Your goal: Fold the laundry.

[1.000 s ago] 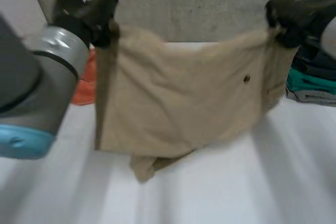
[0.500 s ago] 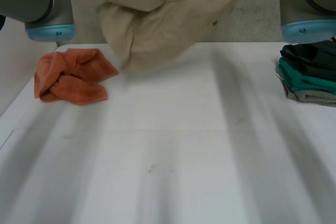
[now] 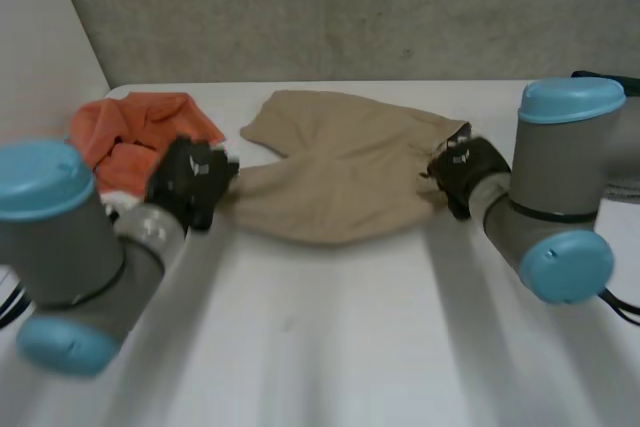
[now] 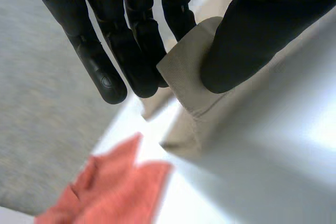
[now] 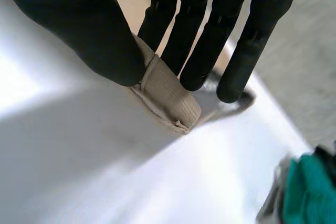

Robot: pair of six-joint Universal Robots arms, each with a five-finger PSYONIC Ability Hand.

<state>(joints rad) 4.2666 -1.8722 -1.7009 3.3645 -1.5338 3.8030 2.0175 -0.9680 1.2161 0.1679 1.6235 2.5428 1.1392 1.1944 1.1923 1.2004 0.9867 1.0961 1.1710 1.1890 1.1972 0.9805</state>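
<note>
The tan cloth (image 3: 340,172) is held up by its near edge between the two arms, with only its far part coming down on the white table (image 3: 330,347). The left robot hand (image 3: 190,182) is pinching one end of it — thumb on one side, fingers on the other. The right robot hand (image 3: 468,172) is pinching the other end the same way, and a folded hem is sticking out between its thumb and fingers. Both have just come down and are still moving fast, a little above the table. An orange cloth (image 3: 125,132) is lying bunched up just beyond the left robot hand. A green cloth (image 5: 310,190) is lying near the right robot hand.
</note>
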